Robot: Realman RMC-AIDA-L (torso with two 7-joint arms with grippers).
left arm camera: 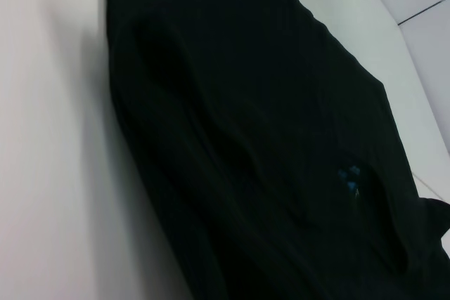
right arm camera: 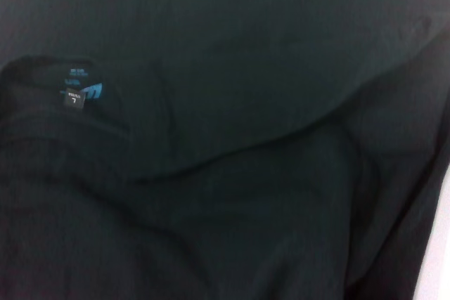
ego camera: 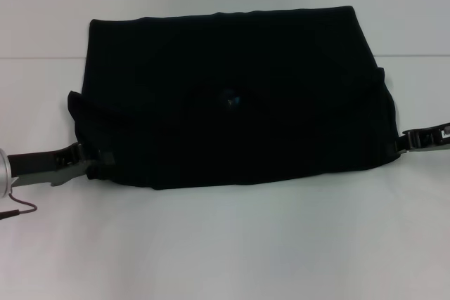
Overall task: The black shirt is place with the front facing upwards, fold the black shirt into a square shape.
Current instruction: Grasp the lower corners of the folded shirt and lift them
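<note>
The black shirt (ego camera: 232,96) lies part-folded on the white surface (ego camera: 225,244). Left end effector (ego camera: 95,161) and right end effector (ego camera: 402,141) meet opposite edges (finger state: cannot tell), likely for another fold.

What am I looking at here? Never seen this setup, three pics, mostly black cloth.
It is a two-armed robot folding a shirt, seen by three cameras at one moment. The wide picture comes from a camera on the robot's head, looking down at a white table. On it lies the black shirt, already folded into a wide rectangle, with its small blue neck label showing near the middle. The left hand is at the shirt's near left corner and the right hand at its right edge; the left appears to pinch the cloth and the right is still closing, though the dark fabric hides the fingertips.

The other two pictures come from cameras on each wrist. The left wrist one looks along the shirt from its corner; the right wrist one is close over the cloth and shows the label.
</note>
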